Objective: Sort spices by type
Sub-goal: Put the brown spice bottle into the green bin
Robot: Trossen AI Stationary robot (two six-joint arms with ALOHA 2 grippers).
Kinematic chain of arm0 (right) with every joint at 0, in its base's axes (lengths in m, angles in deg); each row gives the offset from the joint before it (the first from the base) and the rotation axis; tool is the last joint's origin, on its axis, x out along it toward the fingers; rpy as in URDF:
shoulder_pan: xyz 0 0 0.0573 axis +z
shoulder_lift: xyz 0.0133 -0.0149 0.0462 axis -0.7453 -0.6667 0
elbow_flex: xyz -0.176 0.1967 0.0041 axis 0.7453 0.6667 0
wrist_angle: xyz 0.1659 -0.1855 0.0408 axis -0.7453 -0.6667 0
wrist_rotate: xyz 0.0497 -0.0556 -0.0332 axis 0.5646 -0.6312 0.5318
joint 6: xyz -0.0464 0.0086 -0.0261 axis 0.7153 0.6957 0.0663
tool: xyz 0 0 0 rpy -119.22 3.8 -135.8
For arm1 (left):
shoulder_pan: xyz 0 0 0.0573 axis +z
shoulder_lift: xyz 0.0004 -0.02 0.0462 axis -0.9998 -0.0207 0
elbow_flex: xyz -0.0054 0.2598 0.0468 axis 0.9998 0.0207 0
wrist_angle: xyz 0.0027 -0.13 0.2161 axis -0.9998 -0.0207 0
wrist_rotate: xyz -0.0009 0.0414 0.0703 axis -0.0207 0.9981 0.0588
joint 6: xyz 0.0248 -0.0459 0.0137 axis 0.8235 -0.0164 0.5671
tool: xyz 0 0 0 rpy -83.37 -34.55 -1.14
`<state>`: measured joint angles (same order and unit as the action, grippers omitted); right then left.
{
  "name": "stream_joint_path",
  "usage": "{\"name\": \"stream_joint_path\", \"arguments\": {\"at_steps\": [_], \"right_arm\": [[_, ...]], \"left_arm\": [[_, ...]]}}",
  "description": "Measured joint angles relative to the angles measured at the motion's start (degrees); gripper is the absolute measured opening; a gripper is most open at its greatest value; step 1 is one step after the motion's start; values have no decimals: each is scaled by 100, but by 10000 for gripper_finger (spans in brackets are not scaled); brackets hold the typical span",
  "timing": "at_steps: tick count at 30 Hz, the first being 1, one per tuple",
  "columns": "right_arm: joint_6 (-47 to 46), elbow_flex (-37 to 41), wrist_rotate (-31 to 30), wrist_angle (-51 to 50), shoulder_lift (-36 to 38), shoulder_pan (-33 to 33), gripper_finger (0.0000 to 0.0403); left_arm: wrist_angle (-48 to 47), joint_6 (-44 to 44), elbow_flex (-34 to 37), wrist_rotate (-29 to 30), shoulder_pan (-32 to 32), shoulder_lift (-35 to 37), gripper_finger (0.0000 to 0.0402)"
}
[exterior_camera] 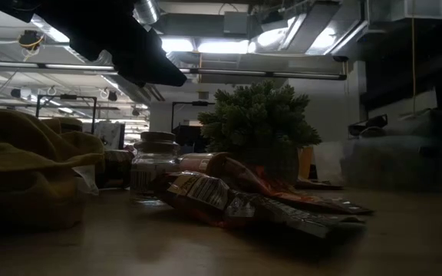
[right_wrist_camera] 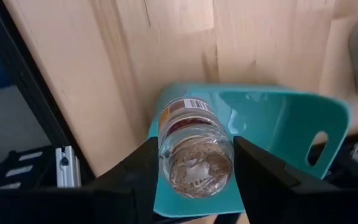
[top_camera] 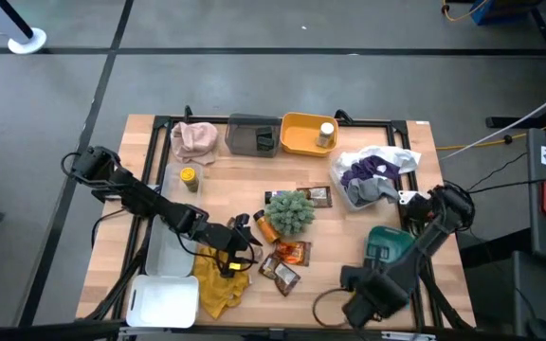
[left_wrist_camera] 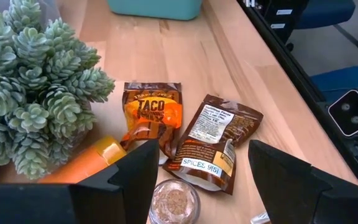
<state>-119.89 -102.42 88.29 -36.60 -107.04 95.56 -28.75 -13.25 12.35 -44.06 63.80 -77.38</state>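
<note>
Bright overhead and wrist views, a dim backlit low view.

From table height, ceiling lights [exterior_camera: 206,44] glare while the plant ball [exterior_camera: 258,123] and packets [exterior_camera: 229,198] sit in silhouette; the near tabletop [exterior_camera: 206,245] blurs. Overhead light is even, shadows soft.

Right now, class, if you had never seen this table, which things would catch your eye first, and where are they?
The spiky green plant ball at the table's centre draws the eye, with glossy spice packets in front of it near the left end effector. At the right edge, the right end effector grips a spice jar over a teal bin.
</note>
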Motion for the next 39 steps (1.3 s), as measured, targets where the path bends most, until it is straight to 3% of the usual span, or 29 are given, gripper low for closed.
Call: {"name": "stream_joint_path", "arguments": {"at_steps": [9, 23, 32, 39], "right_arm": [[-1292, 60, -496, 7, 0, 600, 177], [-1227, 1257, -472, 30, 293, 617, 177], [-1322, 2247, -412, 1292, 786, 508, 177], [-1330, 2889, -40, 1983, 824, 510, 177]], "left_arm": [[0, 28, 0, 0, 2, 0, 232], [0, 354, 0, -1, 2, 0, 232], [0, 388, 0, 0, 2, 0, 232], [0, 388, 0, -1, 2, 0, 232]]}}
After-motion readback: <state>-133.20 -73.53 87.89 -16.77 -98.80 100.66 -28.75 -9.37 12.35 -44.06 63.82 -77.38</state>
